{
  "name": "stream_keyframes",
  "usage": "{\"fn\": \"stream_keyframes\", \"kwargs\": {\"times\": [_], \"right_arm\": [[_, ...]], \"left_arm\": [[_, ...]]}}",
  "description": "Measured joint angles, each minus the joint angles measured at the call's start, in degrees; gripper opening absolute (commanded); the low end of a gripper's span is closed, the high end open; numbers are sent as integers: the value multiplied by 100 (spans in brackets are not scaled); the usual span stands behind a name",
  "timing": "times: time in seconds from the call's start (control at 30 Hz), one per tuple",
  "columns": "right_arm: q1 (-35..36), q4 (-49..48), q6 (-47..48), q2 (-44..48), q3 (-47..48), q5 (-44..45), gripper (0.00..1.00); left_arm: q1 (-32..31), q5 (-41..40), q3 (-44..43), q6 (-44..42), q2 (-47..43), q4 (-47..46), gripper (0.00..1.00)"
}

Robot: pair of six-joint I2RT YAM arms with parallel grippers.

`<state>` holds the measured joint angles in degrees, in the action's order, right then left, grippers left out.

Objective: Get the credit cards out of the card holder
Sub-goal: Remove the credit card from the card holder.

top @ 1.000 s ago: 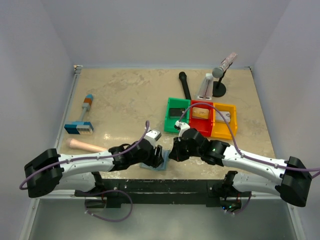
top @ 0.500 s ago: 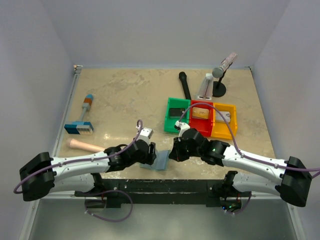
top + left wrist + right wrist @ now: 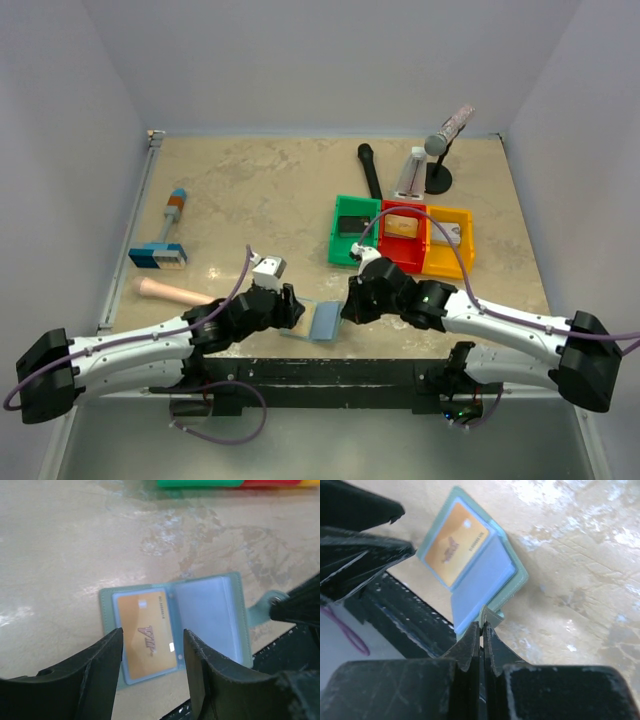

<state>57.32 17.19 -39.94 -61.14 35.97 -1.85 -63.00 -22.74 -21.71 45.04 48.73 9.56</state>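
Note:
The card holder lies open at the table's near edge, grey-blue. In the left wrist view its left sleeve holds a tan-orange credit card; the right sleeve looks empty. My right gripper is shut on the holder's strap tab, also seen from the top. My left gripper is open and empty, just left of the holder. A dark card, a tan card and a pale card lie in the bins.
Green bin, red bin and yellow bin stand behind the right gripper. A blue-and-orange block tool and a pink cylinder lie at the left. A black rod and a stand are at the back.
My left gripper has drawn back to the left off the card holder, which now lies uncovered and open. The right gripper has stayed shut on the tab.

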Motion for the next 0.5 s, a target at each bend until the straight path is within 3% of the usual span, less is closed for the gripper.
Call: {"fn": "stream_keyframes", "kwargs": {"times": [0.27,0.5], "right_arm": [[-162,623,-186,-675,11,293,0],[-175,957,-354,-433,11,492,40]], "left_arm": [[4,1292,122,-267,1123,-1480,44],[4,1639,122,-264,1360,-1840,43]]}}
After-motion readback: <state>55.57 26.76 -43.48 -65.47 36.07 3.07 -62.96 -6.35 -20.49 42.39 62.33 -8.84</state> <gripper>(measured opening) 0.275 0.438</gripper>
